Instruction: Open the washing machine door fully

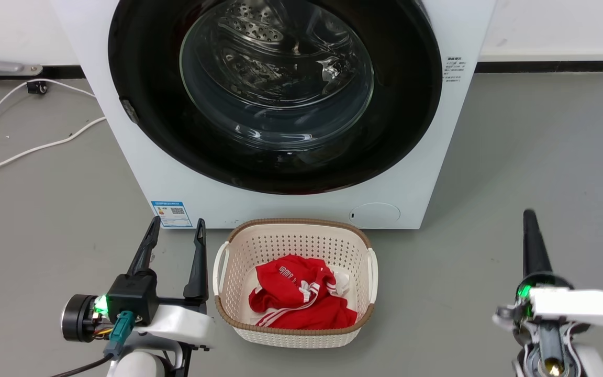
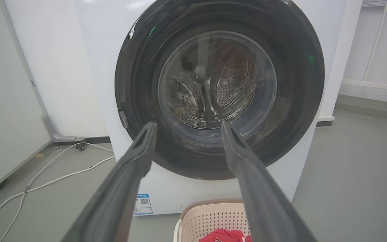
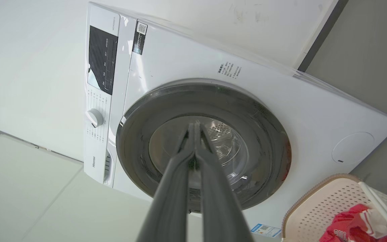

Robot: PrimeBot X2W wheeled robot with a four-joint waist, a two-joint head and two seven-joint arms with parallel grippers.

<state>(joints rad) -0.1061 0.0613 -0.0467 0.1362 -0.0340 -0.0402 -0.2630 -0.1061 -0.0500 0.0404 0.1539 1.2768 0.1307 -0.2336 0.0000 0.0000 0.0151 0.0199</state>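
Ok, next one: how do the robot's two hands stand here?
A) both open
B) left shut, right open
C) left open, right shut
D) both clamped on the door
C: in the left wrist view the left hand has its fingers spread wide apart, while in the right wrist view the right hand has its fingers pressed together on nothing, clear of the washing machine door.
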